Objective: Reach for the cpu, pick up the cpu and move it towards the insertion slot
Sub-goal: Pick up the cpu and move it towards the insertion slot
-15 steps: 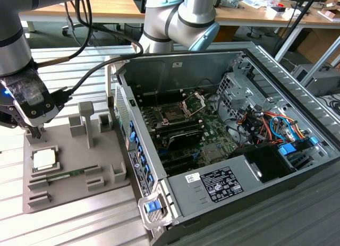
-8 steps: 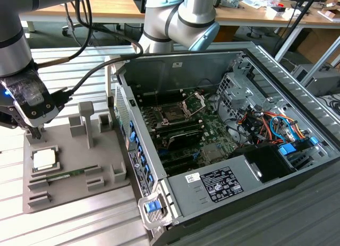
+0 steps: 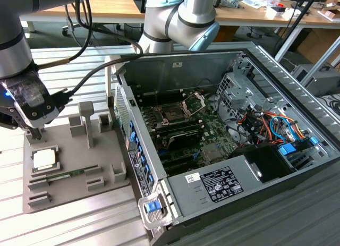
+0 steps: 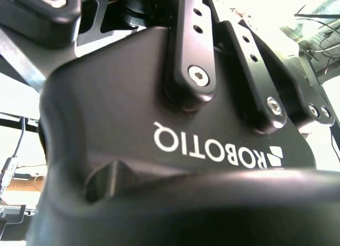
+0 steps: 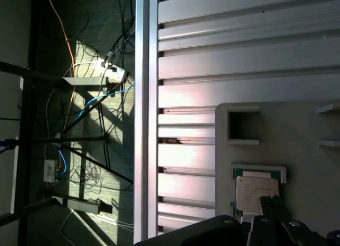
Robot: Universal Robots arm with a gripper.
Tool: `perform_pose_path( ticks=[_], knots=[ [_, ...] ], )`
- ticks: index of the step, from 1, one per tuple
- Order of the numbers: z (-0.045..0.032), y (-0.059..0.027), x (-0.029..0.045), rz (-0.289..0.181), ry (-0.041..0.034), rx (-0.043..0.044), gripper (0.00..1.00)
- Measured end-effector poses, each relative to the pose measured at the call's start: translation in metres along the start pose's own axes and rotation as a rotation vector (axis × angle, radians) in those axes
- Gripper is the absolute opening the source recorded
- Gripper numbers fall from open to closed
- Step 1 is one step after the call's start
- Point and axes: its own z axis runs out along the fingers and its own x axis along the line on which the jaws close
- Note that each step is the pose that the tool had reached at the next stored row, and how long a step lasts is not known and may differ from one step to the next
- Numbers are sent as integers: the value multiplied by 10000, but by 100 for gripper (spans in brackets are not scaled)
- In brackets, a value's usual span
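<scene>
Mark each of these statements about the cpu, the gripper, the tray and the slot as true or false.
1. The cpu lies in the grey tray. True.
2. The gripper holds the cpu over the slot. False: the gripper is over the tray, close beside the cpu, and the cpu lies in its recess.
3. The slot is inside the open case. True.
4. The tray sits inside the case. False: it rests outside, on the exterior view's left of the case.
5. A green memory stick lies in the tray near the cpu. True.
</scene>
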Motion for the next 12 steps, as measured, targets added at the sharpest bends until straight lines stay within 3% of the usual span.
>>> perform_pose_path(
  ticks=[12],
  knots=[
    [27, -1, 0, 0, 0, 0, 11]
  ],
)
